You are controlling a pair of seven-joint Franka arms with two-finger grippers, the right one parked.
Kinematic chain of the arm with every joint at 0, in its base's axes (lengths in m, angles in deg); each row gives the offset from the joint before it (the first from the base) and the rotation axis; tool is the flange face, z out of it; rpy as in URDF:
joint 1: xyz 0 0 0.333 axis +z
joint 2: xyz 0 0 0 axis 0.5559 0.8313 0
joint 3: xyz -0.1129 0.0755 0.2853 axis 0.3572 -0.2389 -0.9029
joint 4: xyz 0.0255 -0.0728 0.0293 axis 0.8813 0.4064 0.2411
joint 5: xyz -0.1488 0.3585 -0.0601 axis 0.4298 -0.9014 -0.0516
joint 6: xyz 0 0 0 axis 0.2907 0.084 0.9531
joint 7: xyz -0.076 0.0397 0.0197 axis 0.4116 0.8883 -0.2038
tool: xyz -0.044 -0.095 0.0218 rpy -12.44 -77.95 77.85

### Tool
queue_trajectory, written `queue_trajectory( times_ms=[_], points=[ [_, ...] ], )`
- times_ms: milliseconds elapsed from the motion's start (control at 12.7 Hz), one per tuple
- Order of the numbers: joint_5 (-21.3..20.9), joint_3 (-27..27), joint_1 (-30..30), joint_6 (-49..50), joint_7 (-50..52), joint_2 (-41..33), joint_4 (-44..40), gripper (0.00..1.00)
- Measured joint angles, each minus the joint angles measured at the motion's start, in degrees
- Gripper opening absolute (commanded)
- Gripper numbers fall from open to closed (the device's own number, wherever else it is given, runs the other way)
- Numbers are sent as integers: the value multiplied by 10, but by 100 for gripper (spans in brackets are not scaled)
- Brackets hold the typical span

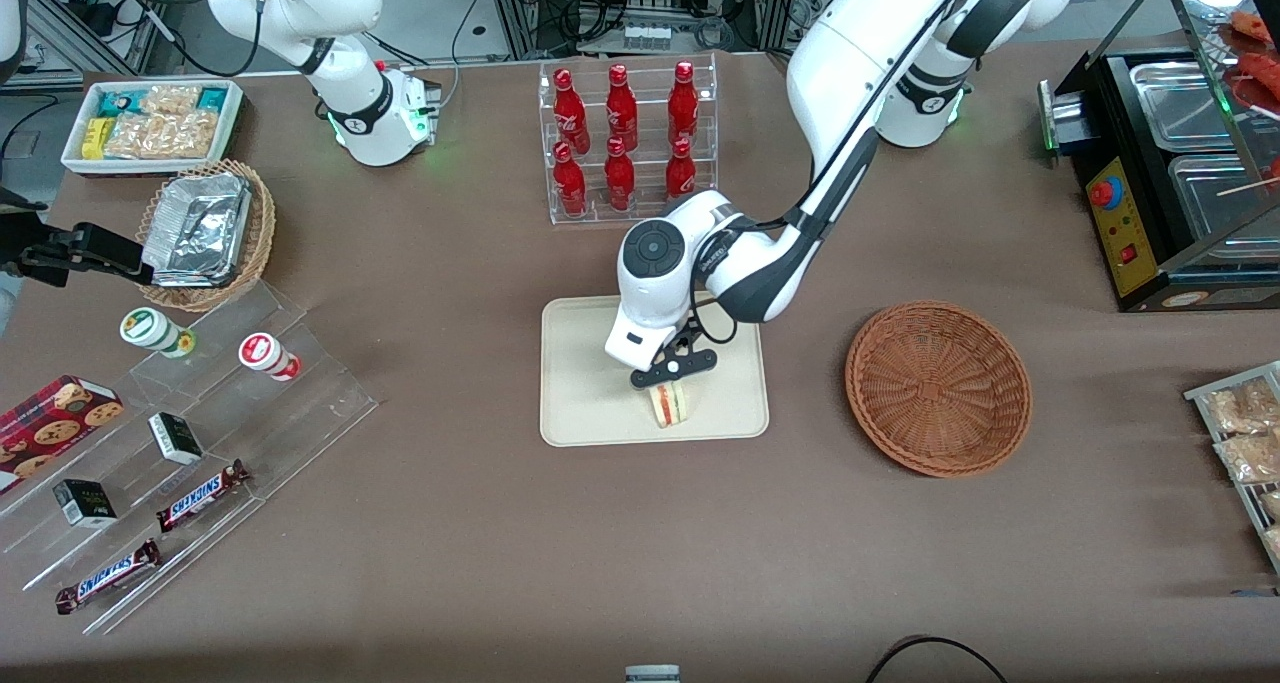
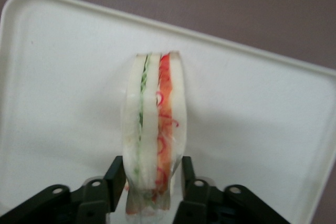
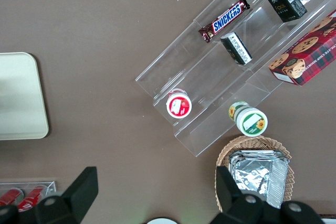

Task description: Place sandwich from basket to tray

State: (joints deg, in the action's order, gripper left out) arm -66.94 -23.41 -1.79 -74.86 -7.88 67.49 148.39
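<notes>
The hand [image 1: 672, 383] releases the upright sandwich [image 1: 671, 404] on the tray [image 1: 585, 403], with the wicker basket [image 1: 938, 387] lying empty beside the tray.

sandwich [image 2: 152, 129] base cut off; hand [image 2: 148, 182] partly cropped

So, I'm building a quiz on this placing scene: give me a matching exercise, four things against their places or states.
Things:
1. sandwich
2. basket
3. tray
4. gripper

States:
A. holds nothing, toward the working arm's end of the table
B. opening around the wrapped wedge
C. standing on edge on the tray
D. flat on the table, nearer the camera than the bottle rack

Pairs: 1-C, 2-A, 3-D, 4-B
</notes>
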Motion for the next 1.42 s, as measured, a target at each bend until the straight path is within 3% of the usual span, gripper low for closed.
queue_trajectory(
  times_ms=[393, 708, 1416],
  points=[
    [29, -2, 30, 109, -67, -20, -96, 100],
    [29, -6, 93, 232, -176, -83, -104, 100],
    [62, -7, 306, 295, -536, -235, 26, 100]
  ],
)
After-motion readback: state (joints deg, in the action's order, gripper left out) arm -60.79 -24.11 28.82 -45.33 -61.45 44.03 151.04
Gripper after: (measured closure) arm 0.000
